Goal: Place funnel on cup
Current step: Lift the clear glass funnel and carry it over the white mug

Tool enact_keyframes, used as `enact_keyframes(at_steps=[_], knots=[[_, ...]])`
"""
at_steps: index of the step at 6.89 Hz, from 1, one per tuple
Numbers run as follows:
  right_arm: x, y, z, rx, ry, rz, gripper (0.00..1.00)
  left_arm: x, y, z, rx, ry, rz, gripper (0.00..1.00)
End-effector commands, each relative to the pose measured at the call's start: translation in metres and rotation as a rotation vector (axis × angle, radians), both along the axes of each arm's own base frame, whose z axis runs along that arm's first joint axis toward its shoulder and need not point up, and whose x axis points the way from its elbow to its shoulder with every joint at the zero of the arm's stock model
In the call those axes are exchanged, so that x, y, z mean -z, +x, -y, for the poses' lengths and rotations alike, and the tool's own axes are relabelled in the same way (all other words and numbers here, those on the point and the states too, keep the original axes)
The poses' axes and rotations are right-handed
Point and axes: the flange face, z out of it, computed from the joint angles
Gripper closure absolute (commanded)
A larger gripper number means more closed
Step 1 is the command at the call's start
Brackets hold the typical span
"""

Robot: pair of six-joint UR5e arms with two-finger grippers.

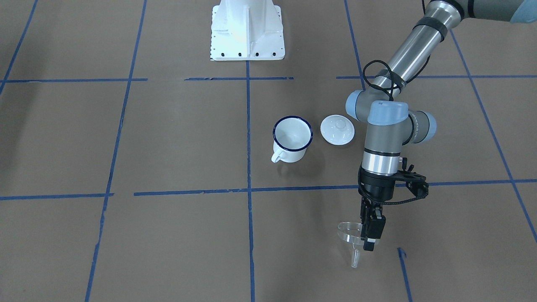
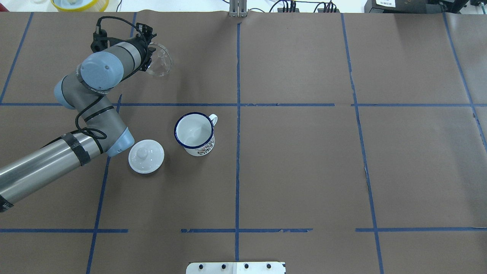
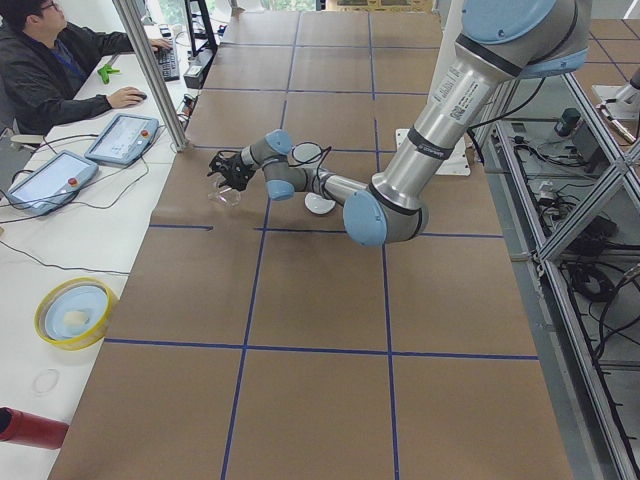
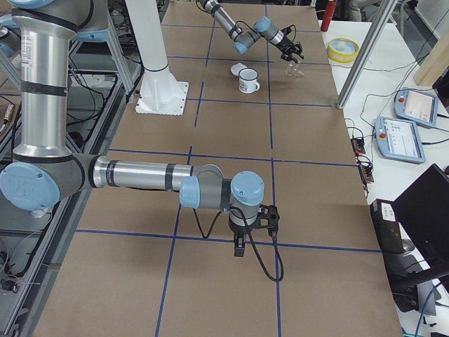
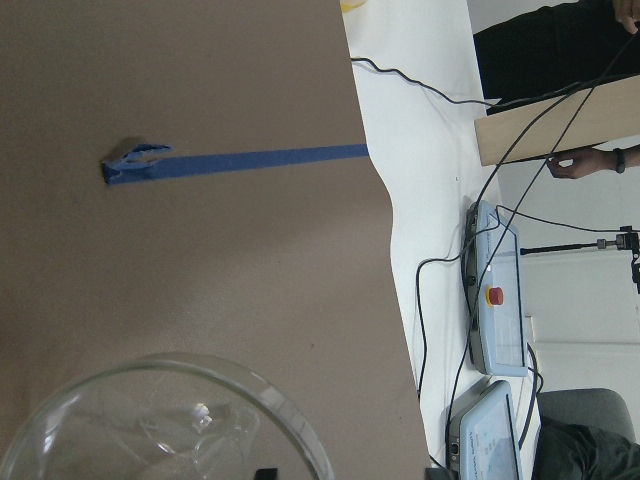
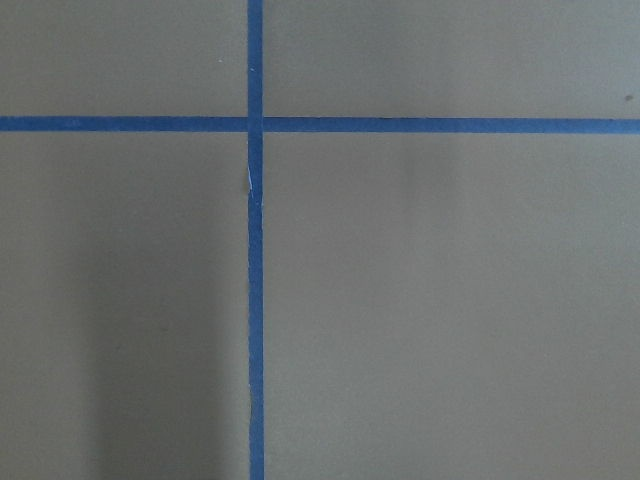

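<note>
A robotics lab: tape-gridded table, teach pendants, and an operator at a desk.

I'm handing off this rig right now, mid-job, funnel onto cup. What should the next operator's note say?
Left gripper: jaws closing on the rim of the funnel, which is upright with its spout down, on the operators' side of the table. Whether the spout clears the table cannot be told.
Right gripper: hangs low over bare table, away from the job; jaws open.
Cup: upright and empty, with the white lid lying beside it, apart.
Done: funnel reached.
Left: grasp the funnel, carry it over the cup, lower the spout into it, release.
</note>
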Motion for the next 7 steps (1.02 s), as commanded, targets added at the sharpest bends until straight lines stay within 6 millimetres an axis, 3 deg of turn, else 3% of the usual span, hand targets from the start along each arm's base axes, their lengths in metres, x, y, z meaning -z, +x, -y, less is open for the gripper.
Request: enact_keyframes(at_steps=[1, 2, 5, 7], knots=[[0.0, 0.0, 0.0, 0.0, 0.0, 0.0, 0.0, 0.01, -0.004, -0.001, -0.019, 0.043, 0.025, 1.0], [0.0, 0.0, 0.0, 0.0, 0.0, 0.0, 0.0, 0.026, -0.008, -0.004, -0.026, 0.078, 0.023, 1.0], [0.0, 0.0, 0.0, 0.0, 0.0, 0.0, 0.0, 0.111, -0.05, -0.018, -0.137, 0.136, -0.037, 1.0], [0.0, 0.0, 0.0, 0.0, 0.0, 0.0, 0.0, 0.189, -0.078, -0.073, -0.348, 0.171, 0.072, 1.0]])
